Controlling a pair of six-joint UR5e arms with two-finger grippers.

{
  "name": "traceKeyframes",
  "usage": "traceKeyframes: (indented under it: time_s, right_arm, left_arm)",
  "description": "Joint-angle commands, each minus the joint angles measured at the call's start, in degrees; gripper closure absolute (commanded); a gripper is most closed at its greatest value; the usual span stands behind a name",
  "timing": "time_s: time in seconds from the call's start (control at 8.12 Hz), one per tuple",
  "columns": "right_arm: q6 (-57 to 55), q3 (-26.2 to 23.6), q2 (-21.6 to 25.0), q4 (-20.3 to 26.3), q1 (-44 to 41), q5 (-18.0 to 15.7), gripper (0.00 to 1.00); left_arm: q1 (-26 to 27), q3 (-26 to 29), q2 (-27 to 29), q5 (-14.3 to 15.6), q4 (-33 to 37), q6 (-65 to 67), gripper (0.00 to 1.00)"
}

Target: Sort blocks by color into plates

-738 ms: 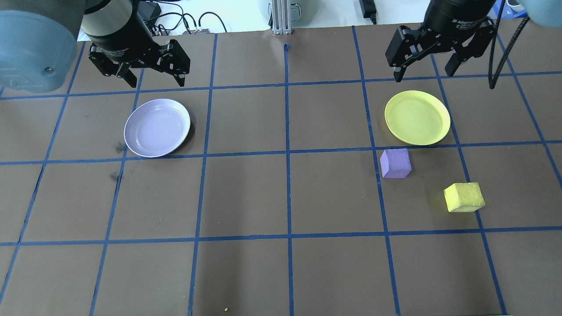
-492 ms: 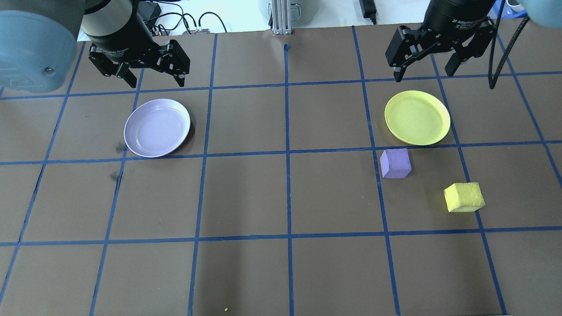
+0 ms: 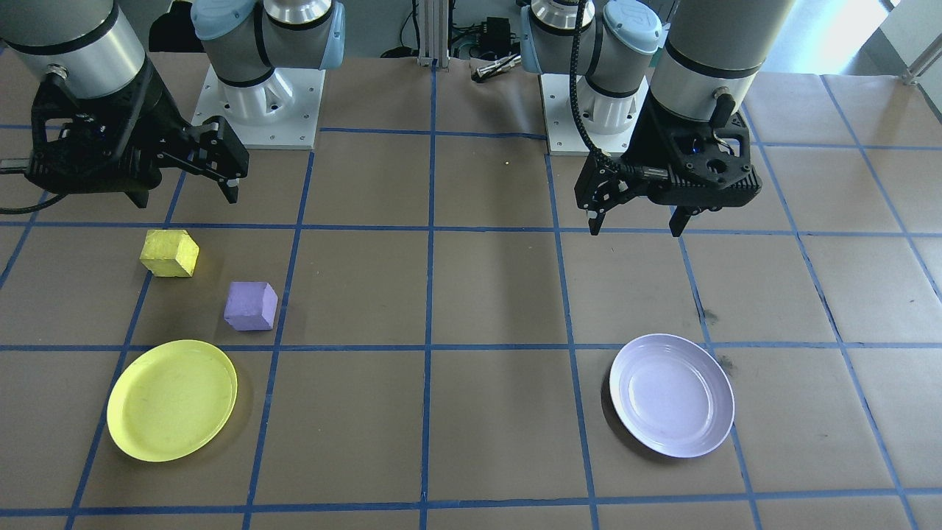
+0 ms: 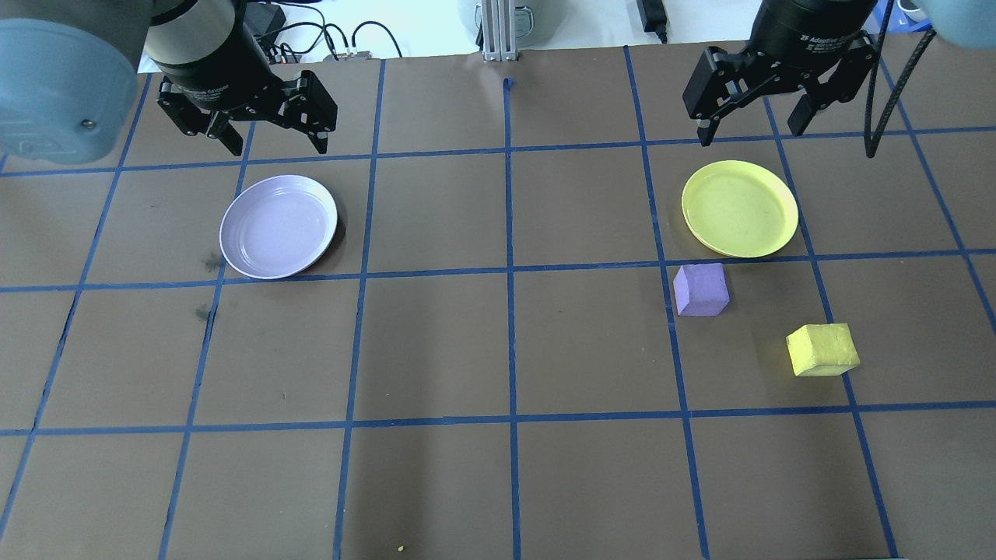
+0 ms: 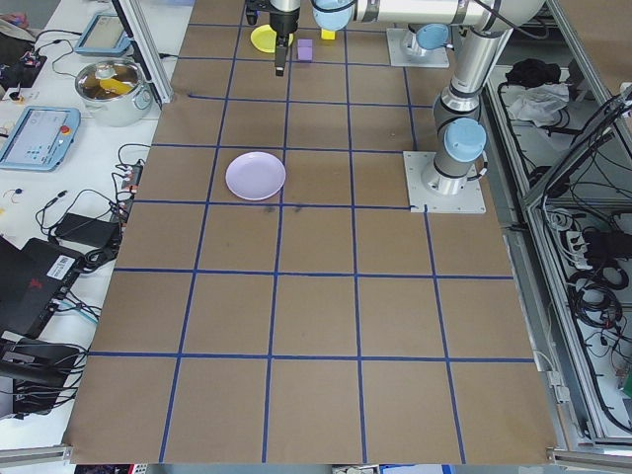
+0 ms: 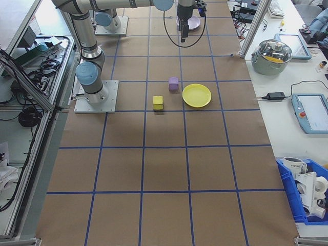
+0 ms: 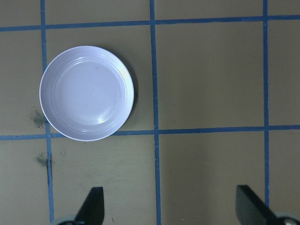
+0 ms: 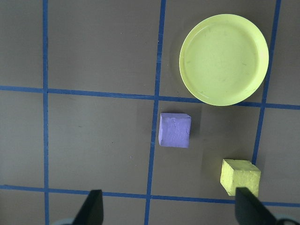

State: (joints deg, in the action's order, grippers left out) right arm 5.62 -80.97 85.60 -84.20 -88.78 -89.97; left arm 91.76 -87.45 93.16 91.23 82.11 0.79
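overhead exterior view: two plates, lavender plate (image 4: 278,226) left, yellow plate (image 4: 740,208) right. two blocks, purple block (image 4: 700,289) and yellow block (image 4: 822,349), lie near the yellow plate. left gripper (image 4: 274,143) and right gripper (image 4: 749,134) both hang wide open, holding nothing.

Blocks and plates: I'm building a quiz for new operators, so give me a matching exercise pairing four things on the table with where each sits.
Things:
1. purple block
2. yellow block
3. lavender plate
4. yellow plate

Places:
A. alone on the robot's left half of the table, empty
B. on the table right beside the yellow plate, outside it
C. on the robot's right half, empty, below the open right gripper in the overhead view
D. on the table, the thing farthest from the yellow plate on the robot's right half

Pairs: 1-B, 2-D, 3-A, 4-C
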Motion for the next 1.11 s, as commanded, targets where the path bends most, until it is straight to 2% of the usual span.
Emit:
traceKeyframes:
  time_s: [0.0, 0.37, 0.62, 0.74, 0.98]
  right_arm:
    - [0.5, -0.2, -0.4, -0.3, 0.4, -0.4, 0.00]
    - [2.3, -0.4, -2.0, -2.7, 4.7, -0.5, 0.00]
    - [10.0, -2.8, -2.1, -3.7, 10.3, -0.7, 0.00]
    - [12.7, -6.0, -1.8, -5.8, 12.6, -0.8, 0.00]
    - [16.1, -15.7, -0.9, -11.5, 17.4, -1.7, 0.00]
  left_arm:
    - [0.0, 0.0, 0.0, 0.0, 0.0, 0.0, 0.00]
    - [0.0, 0.0, 0.0, 0.0, 0.0, -0.1, 0.00]
    - [0.0, 0.0, 0.0, 0.1, 0.1, -0.1, 0.00]
    - [0.0, 0.0, -0.1, 0.1, 0.0, -0.2, 0.00]
    - [-0.1, 0.0, 0.0, 0.1, 0.0, -0.2, 0.00]
